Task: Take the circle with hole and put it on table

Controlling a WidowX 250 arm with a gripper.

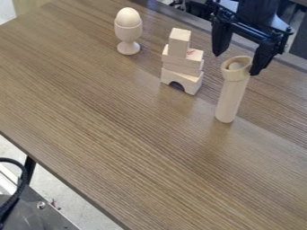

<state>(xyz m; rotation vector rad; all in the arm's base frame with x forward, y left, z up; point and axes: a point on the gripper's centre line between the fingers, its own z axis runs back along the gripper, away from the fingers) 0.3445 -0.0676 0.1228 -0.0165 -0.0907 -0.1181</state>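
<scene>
On a wood-grain desk (120, 134), a pale wooden cylinder (230, 101) stands upright towards the far edge. The circle with hole (228, 73), a wooden ring, is at the cylinder's top, its opening facing upwards. The black pincer (235, 63) hangs over it, fingers spread wide and pointing down, with nothing visibly gripped. Nearer the desk's left edge are a stack of blocks (182, 65) and a wooden egg (128, 17) in a cup (129, 35).

The step in hand looks to be grasping the ring. Done well, it calls for centring the pincer so one finger comes down on each side of the ring's outer wall, then closing gently and evenly, low enough to hold the ring but clear of the cylinder. A straight, slow lift should free it; a sideways pull could topple the tall cylinder. Bare desk towards the near edge would suit setting it down flat.

How deeply the ring fits over the cylinder is hard to make out, as is whether the finger beside its rim touches it. The ring's far outer wall is hidden, and the upper arm is cut off
</scene>
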